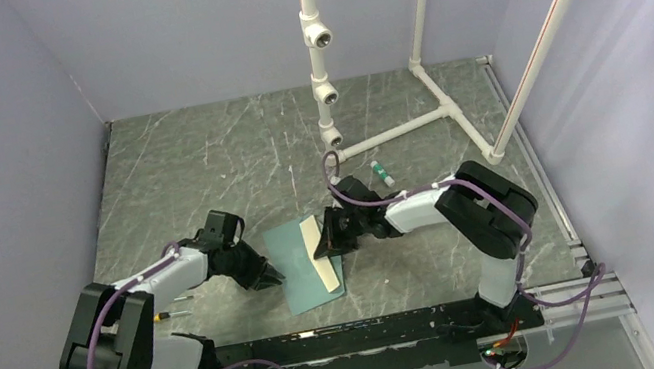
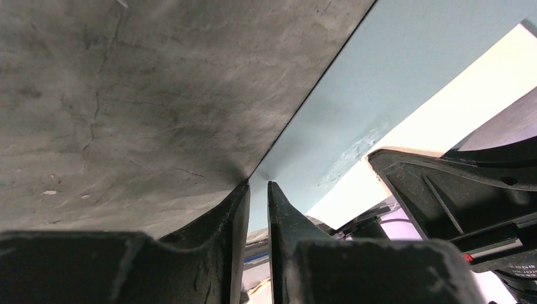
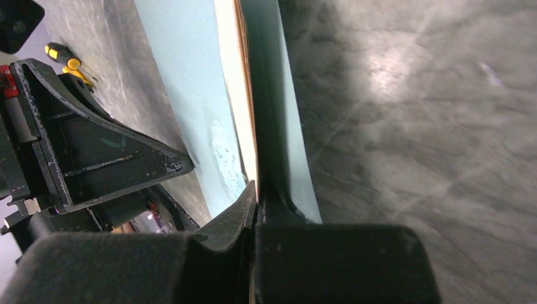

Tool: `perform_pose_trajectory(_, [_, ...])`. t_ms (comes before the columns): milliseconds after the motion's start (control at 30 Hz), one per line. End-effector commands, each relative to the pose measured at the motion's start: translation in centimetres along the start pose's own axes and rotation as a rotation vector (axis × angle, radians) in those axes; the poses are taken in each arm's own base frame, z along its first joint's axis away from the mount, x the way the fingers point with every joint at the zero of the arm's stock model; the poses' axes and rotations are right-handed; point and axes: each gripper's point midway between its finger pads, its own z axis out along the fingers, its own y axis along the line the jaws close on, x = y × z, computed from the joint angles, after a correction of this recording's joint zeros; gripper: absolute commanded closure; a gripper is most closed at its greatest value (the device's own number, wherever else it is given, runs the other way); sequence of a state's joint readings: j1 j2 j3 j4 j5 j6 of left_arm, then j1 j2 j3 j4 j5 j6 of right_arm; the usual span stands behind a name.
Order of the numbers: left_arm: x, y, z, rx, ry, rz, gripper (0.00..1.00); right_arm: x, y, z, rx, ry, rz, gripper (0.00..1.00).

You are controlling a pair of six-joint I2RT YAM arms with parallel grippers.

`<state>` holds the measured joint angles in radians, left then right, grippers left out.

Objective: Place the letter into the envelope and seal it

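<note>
Pinching the middle of the long edge of the tan-cream paper letter (image 1: 323, 258), the right gripper (image 1: 329, 235) is clenched on it. That sheet lies along the right side of the flat teal-green paper envelope (image 1: 299, 269) on the grey marbled desk (image 1: 198, 167). Both long axes run far to near, leaning slightly rightward at the near end. The left gripper (image 1: 273, 277), jaws barely parted and empty, stands at the envelope's left edge.

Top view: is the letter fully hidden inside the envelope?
No, a cream strip of the letter lies in plain sight on the teal envelope.
</note>
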<state>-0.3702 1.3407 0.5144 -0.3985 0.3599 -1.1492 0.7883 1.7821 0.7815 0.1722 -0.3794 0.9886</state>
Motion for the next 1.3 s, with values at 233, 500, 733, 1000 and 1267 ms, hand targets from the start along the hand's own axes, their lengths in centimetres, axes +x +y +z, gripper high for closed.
perform_pose_trajectory(233, [-1.8, 1.5, 1.4, -0.062, -0.086, 0.029, 0.74, -0.2, 1.5, 1.2, -0.051, 0.06, -0.071, 1.0])
perform_pose_trajectory(500, [-2.0, 2.6, 1.1, -0.115, -0.11, 0.017, 0.74, -1.8, 1.4, -0.9, 0.034, -0.032, -0.164, 0.75])
perform_pose_trajectory(733, [-1.9, 2.8, 1.2, -0.118, -0.103, 0.018, 0.74, -2.2, 0.6, -1.6, 0.074, -0.065, -0.195, 0.73])
perform_pose_trajectory(1000, [-1.5, 1.9, 1.3, -0.06, -0.081, 0.054, 0.71, -1.3, 0.4, 0.2, 0.046, 0.005, -0.166, 0.94])
perform_pose_trajectory(1267, [-1.1, 0.9, 1.7, -0.004, -0.043, 0.073, 0.69, -1.0, 1.2, 1.5, -0.018, 0.033, -0.117, 1.0])
